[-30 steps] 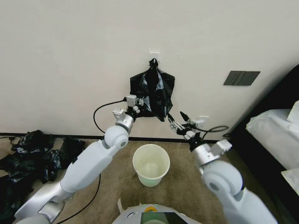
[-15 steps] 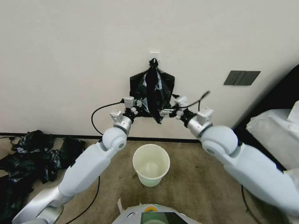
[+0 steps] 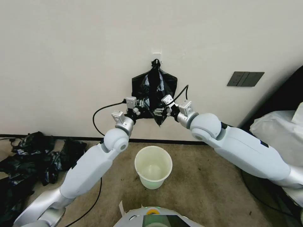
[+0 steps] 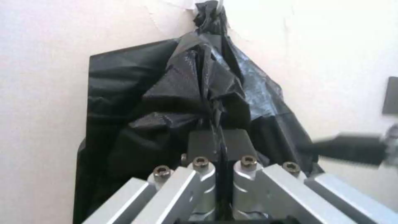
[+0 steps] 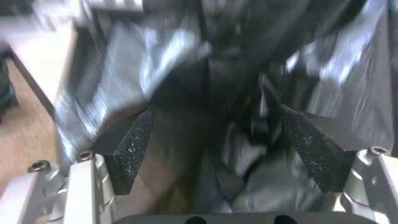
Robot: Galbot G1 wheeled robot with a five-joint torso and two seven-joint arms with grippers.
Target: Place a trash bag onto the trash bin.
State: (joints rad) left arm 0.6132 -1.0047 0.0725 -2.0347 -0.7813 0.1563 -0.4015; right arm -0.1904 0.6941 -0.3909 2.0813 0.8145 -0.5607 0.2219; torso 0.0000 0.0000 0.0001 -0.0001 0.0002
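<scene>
Soft even room light on my pale matte wall (image 3: 79, 47), faint shadows beneath my arms, white glare streaking the thin glossy black plastic trash bag (image 5: 166, 53), my right wrist view motion-smeared, head view bowed at its edges.

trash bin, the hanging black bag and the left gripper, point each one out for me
trash bin (image 3: 140, 156): head view, on its cream rim at the robot's left.
hanging black bag (image 3: 139, 84): head view, on its upper film by the wall hook.
left gripper (image 4: 218, 146): left wrist view, between its fingertips, pinched on the film.
</scene>
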